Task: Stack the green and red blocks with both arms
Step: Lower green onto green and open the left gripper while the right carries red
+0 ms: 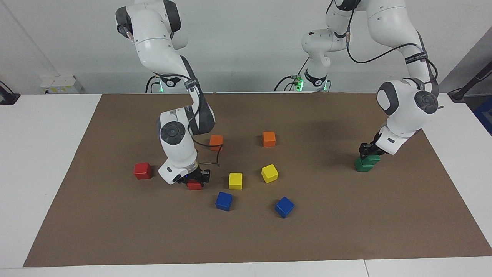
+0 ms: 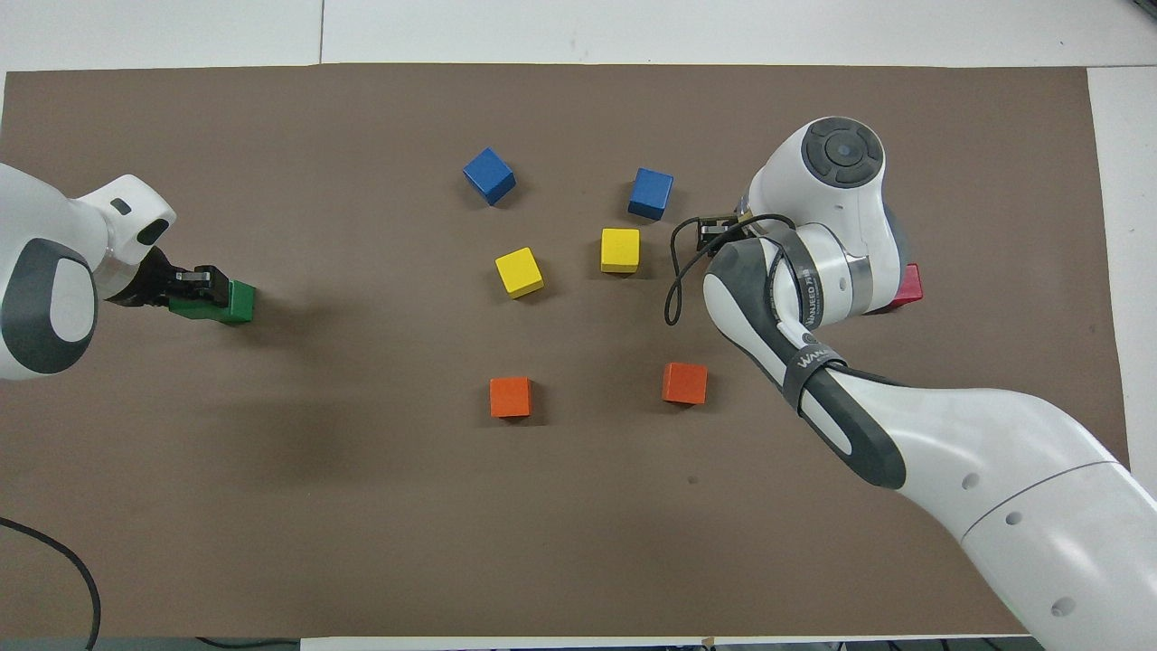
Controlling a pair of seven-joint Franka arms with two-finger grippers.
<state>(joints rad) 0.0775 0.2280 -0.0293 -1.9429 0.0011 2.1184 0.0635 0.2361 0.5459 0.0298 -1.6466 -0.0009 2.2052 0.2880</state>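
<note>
Already stacked: green blocks (image 1: 367, 162), left gripper (image 1: 369, 152) clenched on top one. Pending: red block (image 1: 194, 186), clamped in right gripper (image 1: 195, 180), onto other red block (image 1: 142, 171).

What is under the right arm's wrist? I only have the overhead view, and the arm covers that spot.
Observer: A red block resting on the mat, with the right arm's jaws closed on it.
Operator: And the green at the left arm, is that a single block?
Observer: No, there are two. The upper green block sits on the lower green block, and the left arm's jaws are shut on the upper one.
</note>
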